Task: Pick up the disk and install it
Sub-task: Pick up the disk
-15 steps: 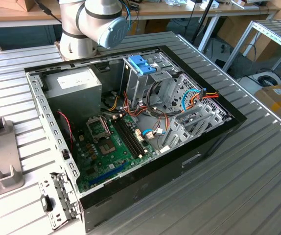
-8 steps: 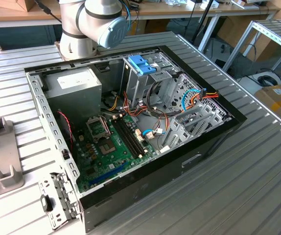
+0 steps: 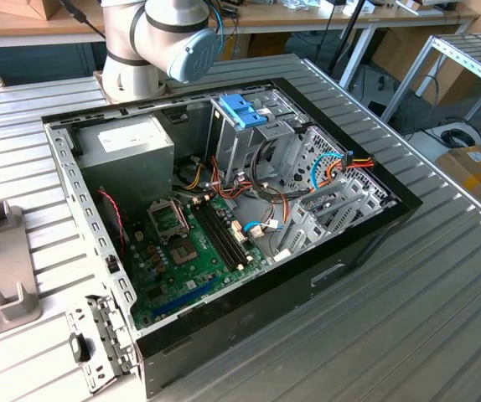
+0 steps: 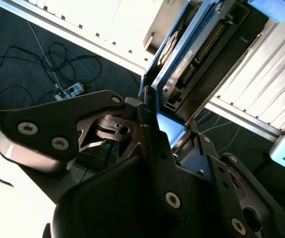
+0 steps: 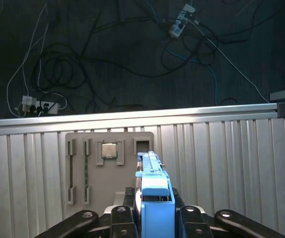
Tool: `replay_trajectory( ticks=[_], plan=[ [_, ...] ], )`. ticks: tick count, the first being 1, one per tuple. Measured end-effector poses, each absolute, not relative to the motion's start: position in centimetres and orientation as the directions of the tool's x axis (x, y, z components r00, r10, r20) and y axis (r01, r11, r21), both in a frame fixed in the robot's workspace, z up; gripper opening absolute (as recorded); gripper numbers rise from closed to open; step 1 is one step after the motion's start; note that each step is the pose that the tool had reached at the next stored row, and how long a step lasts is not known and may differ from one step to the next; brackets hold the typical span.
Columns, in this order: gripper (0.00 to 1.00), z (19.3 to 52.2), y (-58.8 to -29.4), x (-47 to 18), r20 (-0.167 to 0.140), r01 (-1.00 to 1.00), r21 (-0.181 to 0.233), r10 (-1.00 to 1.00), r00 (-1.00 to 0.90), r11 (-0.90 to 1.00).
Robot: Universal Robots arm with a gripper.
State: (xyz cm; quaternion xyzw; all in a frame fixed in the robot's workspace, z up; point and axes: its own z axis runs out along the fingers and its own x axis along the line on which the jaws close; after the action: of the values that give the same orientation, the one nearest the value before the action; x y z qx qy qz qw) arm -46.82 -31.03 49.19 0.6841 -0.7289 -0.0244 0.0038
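Your jaws grip the disk [image 5: 155,198] (blue bracket visible). Pickup is done; installing needs careful alignment with the case [image 3: 324,276].

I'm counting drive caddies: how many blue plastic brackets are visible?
2. One edges the disk held in the gripper; the other bracket tops the drive cage in the computer case. More may be hidden.
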Motion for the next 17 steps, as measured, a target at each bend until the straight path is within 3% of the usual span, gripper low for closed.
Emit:
replay_trajectory(
  ticks=[17],
  plan=[
    [0.37,50.3,-31.0,-46.8,-0.028,-0.997,0.041,-0.998,-0.064,0.063]
  ],
)
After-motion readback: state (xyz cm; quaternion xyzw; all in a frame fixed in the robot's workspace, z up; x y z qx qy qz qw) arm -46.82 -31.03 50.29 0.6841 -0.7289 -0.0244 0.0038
